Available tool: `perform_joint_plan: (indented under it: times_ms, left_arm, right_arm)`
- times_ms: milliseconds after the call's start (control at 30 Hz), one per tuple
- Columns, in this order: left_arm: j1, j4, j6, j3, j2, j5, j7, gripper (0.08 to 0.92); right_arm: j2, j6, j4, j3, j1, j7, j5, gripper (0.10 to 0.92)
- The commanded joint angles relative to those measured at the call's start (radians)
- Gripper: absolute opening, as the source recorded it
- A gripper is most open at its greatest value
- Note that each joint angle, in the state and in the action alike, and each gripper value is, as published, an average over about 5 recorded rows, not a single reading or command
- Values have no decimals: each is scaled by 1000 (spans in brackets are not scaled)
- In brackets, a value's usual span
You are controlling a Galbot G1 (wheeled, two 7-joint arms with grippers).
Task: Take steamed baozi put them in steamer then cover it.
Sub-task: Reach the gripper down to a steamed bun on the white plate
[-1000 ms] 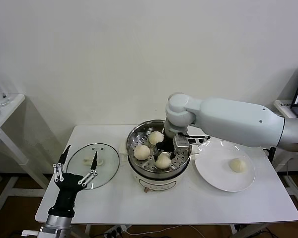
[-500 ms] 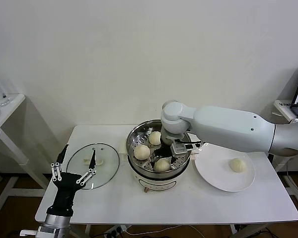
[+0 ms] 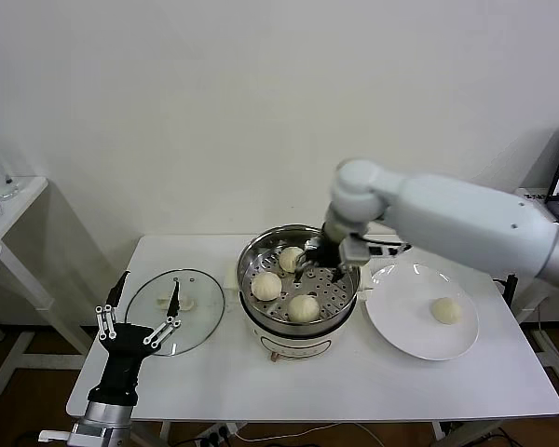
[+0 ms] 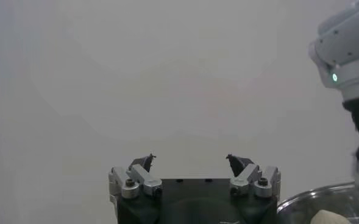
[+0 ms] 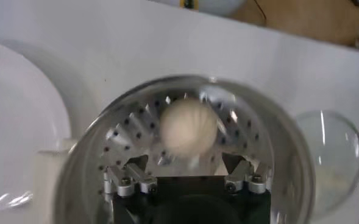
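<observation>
Steamer (image 3: 299, 291) sits mid-table with three baozi on its tray; the plate (image 3: 405, 331) at three o'clock keeps the fourth baozi (image 3: 445, 310). Cover (image 3: 175, 298) lies at nine o'clock. Right gripper (image 3: 319, 263), wide open and empty, hangs above the pot; fetching that last bun seems next. Left gripper (image 3: 140, 305) waits open.

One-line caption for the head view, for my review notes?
Right gripper, open, above the steamer holding three baozi; a fourth baozi on the white plate; glass lid on the table; left gripper idle.
</observation>
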Motion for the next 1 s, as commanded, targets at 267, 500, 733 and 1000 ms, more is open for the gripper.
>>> perform_joint_plan:
  times_ms: [267, 500, 733, 1000]
  left_arm:
    - [1, 2, 10, 13, 1, 4, 3, 823]
    - [0, 3, 17, 16, 1, 4, 5, 823]
    - [10, 1, 17, 8, 1, 3, 7, 823]
    - [14, 7, 12, 4, -1, 5, 9, 823]
  right_arm:
    - [-228, -395, -689, 68, -104, -90, 341, 823]
    - [-229, -366, -748, 179, -298, -70, 250, 823]
    - [-160, -355, -789, 265, -420, -55, 170, 823]
    - [-123, -349, -811, 285, -453, -53, 138, 823]
